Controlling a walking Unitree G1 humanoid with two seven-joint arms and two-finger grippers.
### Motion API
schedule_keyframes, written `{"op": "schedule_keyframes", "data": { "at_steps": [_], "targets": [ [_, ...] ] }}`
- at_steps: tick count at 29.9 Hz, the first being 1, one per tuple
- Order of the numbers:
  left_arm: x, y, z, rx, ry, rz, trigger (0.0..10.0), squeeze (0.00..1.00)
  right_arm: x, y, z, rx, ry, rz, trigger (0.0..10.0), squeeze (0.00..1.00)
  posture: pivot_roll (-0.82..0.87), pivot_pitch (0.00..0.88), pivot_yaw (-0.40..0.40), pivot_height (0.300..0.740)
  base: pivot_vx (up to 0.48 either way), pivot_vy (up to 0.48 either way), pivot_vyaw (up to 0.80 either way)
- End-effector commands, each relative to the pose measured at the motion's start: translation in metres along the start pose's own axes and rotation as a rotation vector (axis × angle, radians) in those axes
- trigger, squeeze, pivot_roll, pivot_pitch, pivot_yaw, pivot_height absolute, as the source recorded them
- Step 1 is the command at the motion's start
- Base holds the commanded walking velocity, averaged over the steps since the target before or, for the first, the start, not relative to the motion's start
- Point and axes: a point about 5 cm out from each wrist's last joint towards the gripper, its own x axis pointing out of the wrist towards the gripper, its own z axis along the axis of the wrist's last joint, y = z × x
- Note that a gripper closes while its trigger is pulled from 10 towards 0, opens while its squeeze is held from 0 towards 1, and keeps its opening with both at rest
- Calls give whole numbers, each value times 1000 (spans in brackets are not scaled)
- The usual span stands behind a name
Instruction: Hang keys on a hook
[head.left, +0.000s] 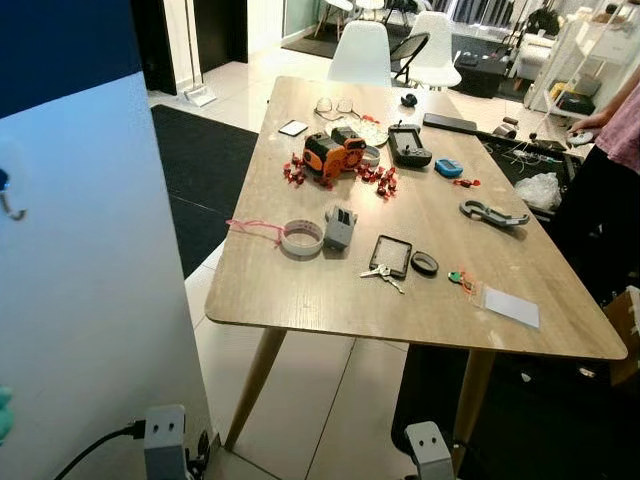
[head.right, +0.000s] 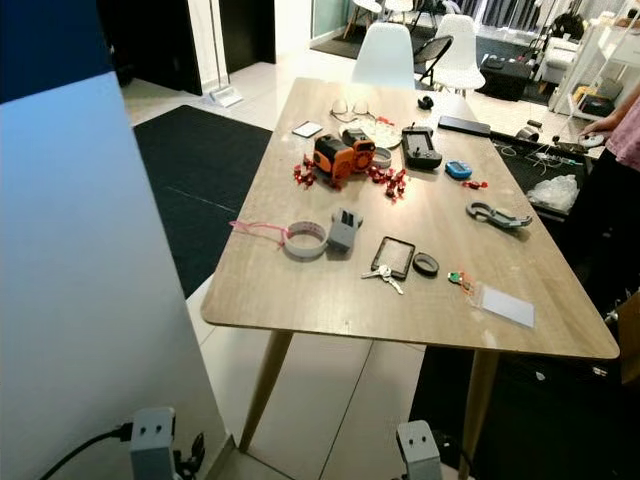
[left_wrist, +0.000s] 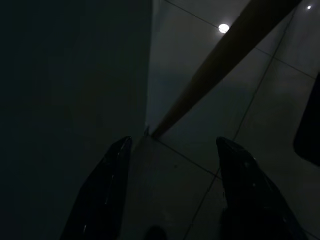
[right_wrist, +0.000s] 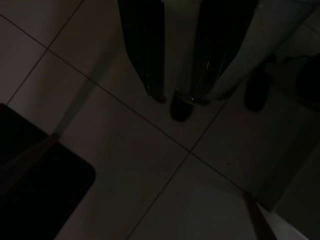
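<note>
The keys (head.left: 383, 273) lie flat near the bench's (head.left: 300, 290) near edge, touching the near edge of an empty black frame (head.left: 390, 254). They look light, hard, loose and slippery; I'd pinch the ring. The hook (head.left: 10, 205) is on the white panel, far left. My left hand (left_wrist: 170, 190) and right hand (right_wrist: 175, 75) hang released below the bench, well apart from them.

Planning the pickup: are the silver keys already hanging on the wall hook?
No, the small silver keys lie flat on the wooden table, beside the black rectangular open frame, far from the hook.
</note>
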Motion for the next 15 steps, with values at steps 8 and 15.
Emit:
{"op": "schedule_keyframes", "data": {
  "at_steps": [8, 15],
  "targets": [
    [-2, -3, -5, -10, 19, -10, 10000, 0, -2, -3, -6, 1, 18, -8, 10000, 0, 49, 55, -84, 740, 0, -375, 0],
    [-1, -2, -5, -9, 25, -10, 10000, 0, -2, -2, -7, 2, 22, -9, 10000, 0, 50, 56, -82, 740, 0, -376, 0]
  ]
}}
